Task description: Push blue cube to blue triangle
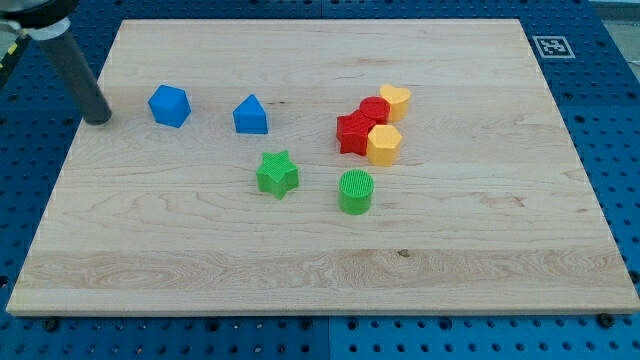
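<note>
Your rod leans from eleven o'clock; my tip (98,119) rests on the surface (320,270). It sits at nine o'clock of the blue cube (169,106), apart. The blue triangle (250,116) lies at the cube's three o'clock.

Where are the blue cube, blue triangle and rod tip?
blue cube (169,105): camera view, centre of its top face.
blue triangle (250,116): camera view, middle of its body.
my tip (98,119): camera view, rod's very end, left of the cube.

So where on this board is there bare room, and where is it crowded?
Bare: the board along the view's bottom and right, past the yellow blocks. Crowded: the red-and-yellow cluster, touching one another. My tip sits left of the blue cube, with the blue triangle beyond.
</note>
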